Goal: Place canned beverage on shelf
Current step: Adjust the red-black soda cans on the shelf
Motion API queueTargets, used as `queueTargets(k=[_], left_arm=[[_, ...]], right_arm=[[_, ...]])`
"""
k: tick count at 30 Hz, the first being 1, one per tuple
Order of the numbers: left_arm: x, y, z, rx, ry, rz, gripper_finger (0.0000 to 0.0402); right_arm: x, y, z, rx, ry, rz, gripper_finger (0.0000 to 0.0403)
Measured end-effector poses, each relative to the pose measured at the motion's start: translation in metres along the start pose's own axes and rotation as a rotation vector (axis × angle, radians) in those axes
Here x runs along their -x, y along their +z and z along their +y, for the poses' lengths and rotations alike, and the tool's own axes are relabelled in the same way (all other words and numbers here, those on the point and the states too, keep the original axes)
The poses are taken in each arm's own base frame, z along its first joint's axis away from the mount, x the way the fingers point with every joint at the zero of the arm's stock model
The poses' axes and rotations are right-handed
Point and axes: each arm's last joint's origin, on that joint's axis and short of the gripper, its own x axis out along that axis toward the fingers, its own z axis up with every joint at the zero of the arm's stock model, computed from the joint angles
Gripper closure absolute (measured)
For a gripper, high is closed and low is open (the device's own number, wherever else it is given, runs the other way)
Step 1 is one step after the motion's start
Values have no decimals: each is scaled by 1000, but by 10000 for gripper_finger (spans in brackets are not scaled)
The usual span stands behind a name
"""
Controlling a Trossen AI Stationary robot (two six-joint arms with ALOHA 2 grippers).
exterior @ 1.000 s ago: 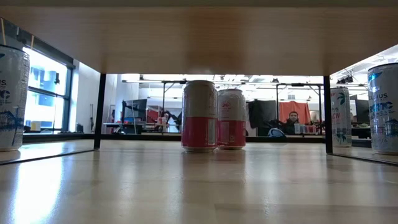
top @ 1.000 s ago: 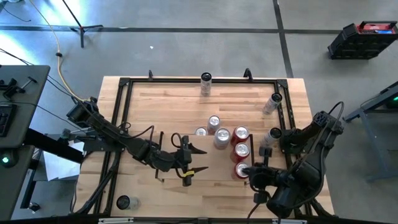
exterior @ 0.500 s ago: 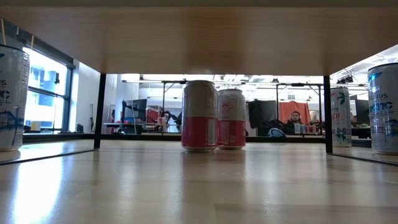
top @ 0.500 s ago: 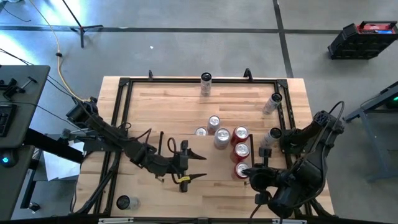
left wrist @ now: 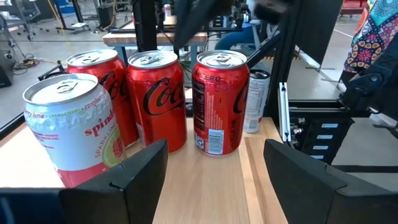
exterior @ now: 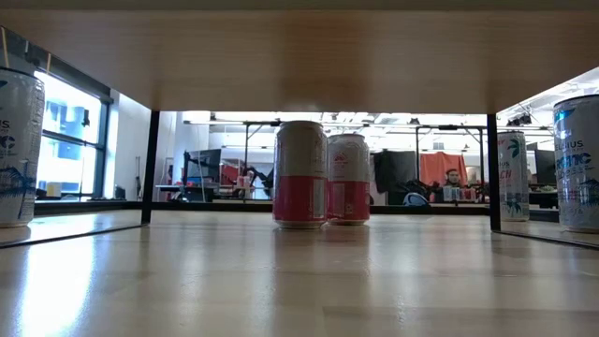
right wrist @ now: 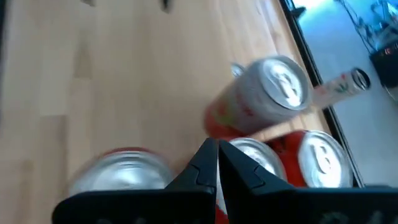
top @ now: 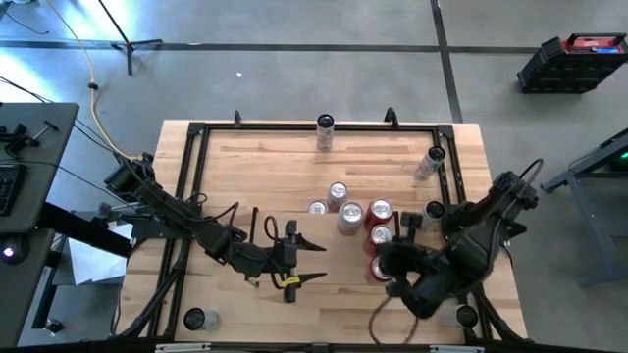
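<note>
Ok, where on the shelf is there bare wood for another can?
The shelf is bare between the left gripper and the red cans, and behind the left gripper. It is crowded near the right gripper, by the red cans.

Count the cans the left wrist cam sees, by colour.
red cola cans: 3
white-and-pink sparkling-water can: 1
slim pale can, behind the red ones: 1
Total: 5

Grey floor [top: 294,69], bright windows [exterior: 70,140]
</note>
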Motion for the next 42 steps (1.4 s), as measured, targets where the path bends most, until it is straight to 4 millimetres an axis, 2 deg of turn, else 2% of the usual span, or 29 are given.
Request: queueTargets(k=[4,7,29,42], left_arm=[[0,0,0,0,0,0,147],[0,0,0,-1,0,3,147],[2,-2,-2,-10,-6,16,147],[2,-2,-2,-10,-6,16,147]], right_arm=[[-7,4,-16,-19,-6,63,402],[-11,8,-19,-29,12,77,402],[-12,7,-16,-32,112,143,402],[-6,-1,-15,-46,109,200,402]])
